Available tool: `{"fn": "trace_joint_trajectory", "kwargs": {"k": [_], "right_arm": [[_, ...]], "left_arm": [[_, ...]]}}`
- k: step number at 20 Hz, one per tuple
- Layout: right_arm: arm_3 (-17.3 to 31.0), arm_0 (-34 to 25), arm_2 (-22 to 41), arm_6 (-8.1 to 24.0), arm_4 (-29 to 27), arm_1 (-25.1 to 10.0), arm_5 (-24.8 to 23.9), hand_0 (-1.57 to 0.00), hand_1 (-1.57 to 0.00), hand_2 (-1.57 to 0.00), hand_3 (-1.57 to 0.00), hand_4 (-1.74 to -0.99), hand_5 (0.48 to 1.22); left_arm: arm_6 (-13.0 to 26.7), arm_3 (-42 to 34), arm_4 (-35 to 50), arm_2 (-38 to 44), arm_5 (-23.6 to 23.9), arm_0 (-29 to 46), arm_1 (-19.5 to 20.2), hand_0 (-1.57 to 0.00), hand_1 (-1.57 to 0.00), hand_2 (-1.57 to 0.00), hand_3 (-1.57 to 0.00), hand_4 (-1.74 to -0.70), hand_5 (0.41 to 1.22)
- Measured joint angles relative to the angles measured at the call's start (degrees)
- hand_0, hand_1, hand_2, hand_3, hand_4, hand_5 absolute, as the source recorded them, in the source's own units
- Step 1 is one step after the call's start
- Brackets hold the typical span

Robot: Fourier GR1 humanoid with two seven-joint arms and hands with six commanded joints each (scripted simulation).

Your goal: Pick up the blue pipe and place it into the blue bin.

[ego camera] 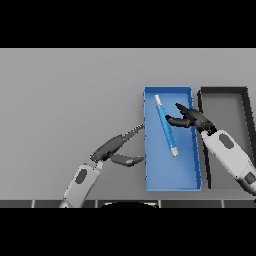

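Inside the shallow rectangular blue bin (172, 175) lay your slim blue pipe with pale metal ends (165, 125), slanted along the bin's floor, which suggested the placing was already done. Your right hand (192, 119) hovered over the bin's right side, fingers loosely spread and grasping nothing, just beside the pipe. Your left hand (116, 147) rested released on the grey surface (70, 95), left of the bin. A dark bin (224, 90) stood alongside.

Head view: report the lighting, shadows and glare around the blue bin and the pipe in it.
Head view: light is even and flat, with no glare on the blue bin; the blue pipe lies inside it with pale ends and no clear shadow; the right hand reads dark over the bin; the left hand sits beside it on the grey table.
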Motion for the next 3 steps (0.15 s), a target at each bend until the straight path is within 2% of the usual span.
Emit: {"fn": "trace_joint_trajectory", "kwargs": {"k": [3], "right_arm": [[1.3,-0.5,0.4,-0.7,0.6,-0.2,2.2,-0.02,-0.02,-0.02,0.0,-1.084,0.714]], "left_arm": [[-0.8,-0.4,0.0,-0.4,-0.1,0.3,-0.2,0.0,0.0,0.0,0.0,-0.93,0.495]]}}
